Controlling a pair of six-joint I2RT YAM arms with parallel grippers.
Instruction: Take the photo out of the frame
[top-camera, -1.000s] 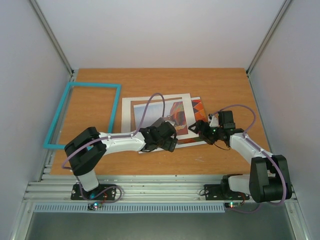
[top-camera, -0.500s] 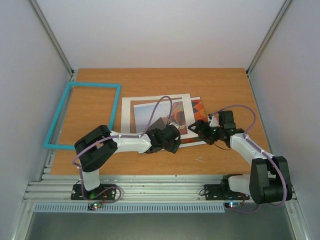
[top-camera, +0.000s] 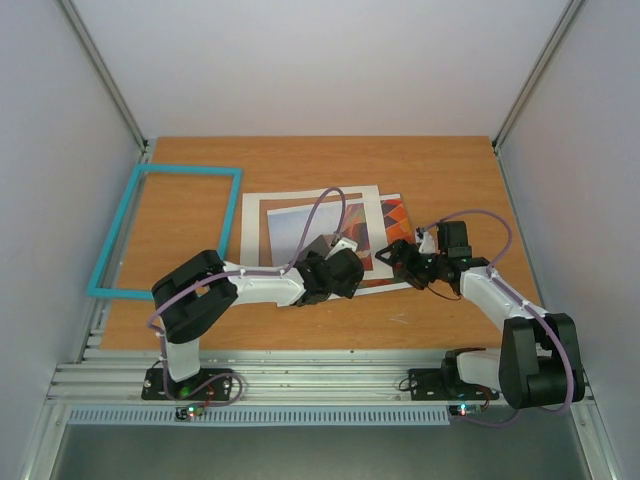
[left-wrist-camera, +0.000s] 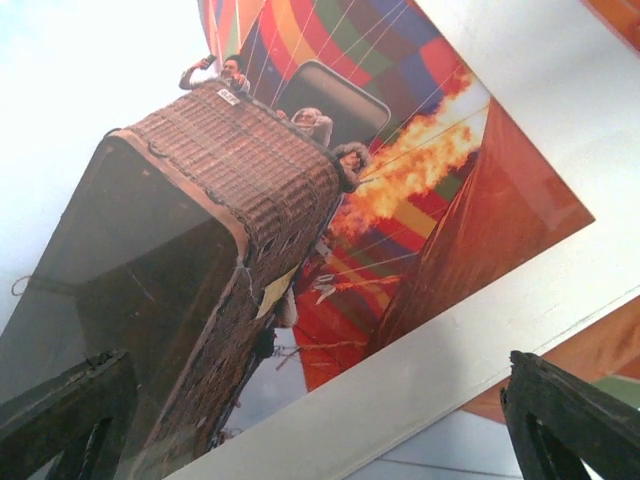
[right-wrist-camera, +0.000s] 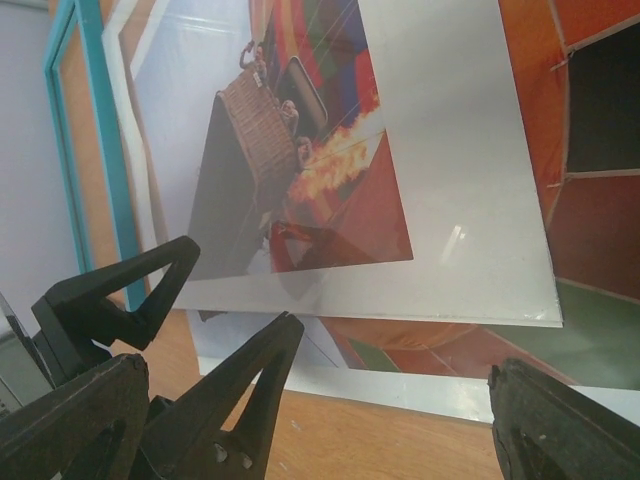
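Observation:
The turquoise frame (top-camera: 190, 169) lies empty at the table's far left, and its bar (right-wrist-camera: 100, 130) also shows in the right wrist view. The photo (top-camera: 300, 215), a balloon basket against pale sky inside a white border, lies flat at the table's centre, apart from the frame. My left gripper (top-camera: 337, 255) hovers open over the photo's near right part (left-wrist-camera: 230, 180), with nothing between its fingers (left-wrist-camera: 560, 410). Just right of it, my right gripper (top-camera: 398, 255) is open and raised at the photo's near right corner (right-wrist-camera: 300, 150), empty.
A second orange-red balloon print (top-camera: 395, 225) lies under the photo and sticks out at its right and near edges (right-wrist-camera: 590, 150). The left gripper's black fingers (right-wrist-camera: 250, 370) stand close in front of the right wrist camera. White walls enclose the wooden table (top-camera: 440, 170).
My left arm has swung its elbow right, and its gripper has moved slightly right and further over the photo. The right arm, photo and frame have not moved.

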